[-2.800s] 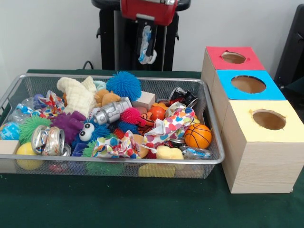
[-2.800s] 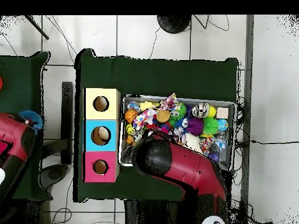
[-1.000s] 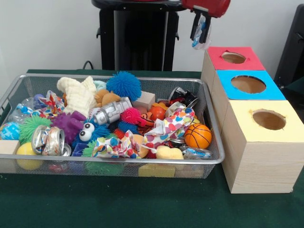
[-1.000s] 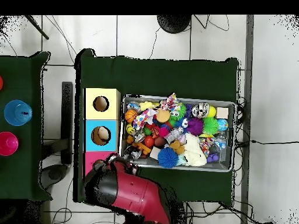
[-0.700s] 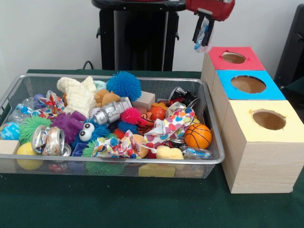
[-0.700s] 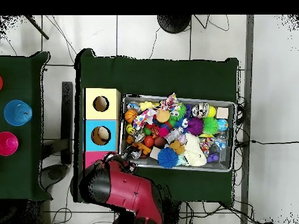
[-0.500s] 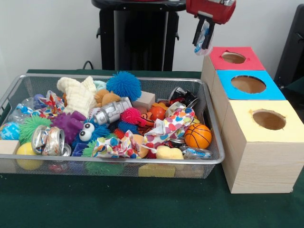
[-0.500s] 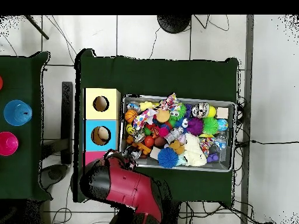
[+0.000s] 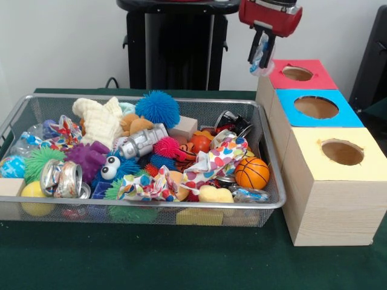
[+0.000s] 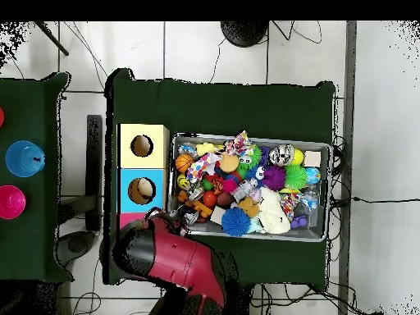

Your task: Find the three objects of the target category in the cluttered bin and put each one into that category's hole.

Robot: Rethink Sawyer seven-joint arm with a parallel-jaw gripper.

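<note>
Bin: sitting heaped with toys, left of the boxes in the front view.
Gripper: hanging beside the red-topped box, fingers clamping a bottle.
Bottle: dangling crumpled, above the table.

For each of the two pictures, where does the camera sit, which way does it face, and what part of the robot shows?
Front view: sits across the table, faces the black pedestal; shows the gripper holding a bottle near the red box.
Overhead view: hangs above, looks straight down, robot base at the bottom; shows the red arm covering the red box.
Both show the wire bin and the yellow box.
</note>
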